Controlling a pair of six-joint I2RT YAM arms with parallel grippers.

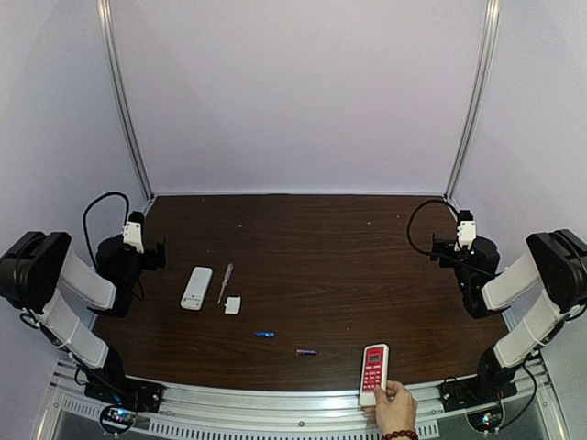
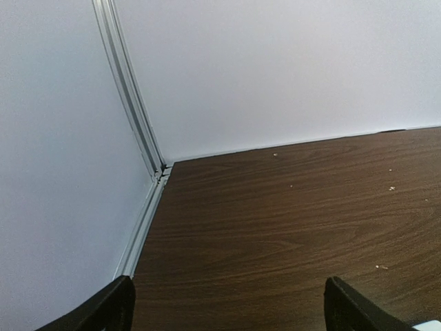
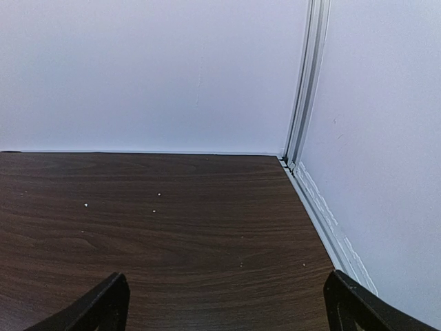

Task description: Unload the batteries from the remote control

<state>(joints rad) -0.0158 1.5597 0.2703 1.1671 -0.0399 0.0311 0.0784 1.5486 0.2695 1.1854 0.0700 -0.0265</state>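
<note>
Both arms sat at the frame's side edges, left gripper (image 2: pixel 227 303) and right gripper (image 3: pixel 226 303) spread wide, holding nothing. The white remote control (image 1: pixel 196 287) lay left of centre. The blue battery (image 1: pixel 265 334) and purple battery (image 1: pixel 305 351) lay loose at lower centre, apart from it.

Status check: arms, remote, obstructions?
Open and empty: left gripper, right gripper. On table: white remote control, blue battery, purple battery lying loose. Near edge: person's hand holding red-faced remote.
</note>
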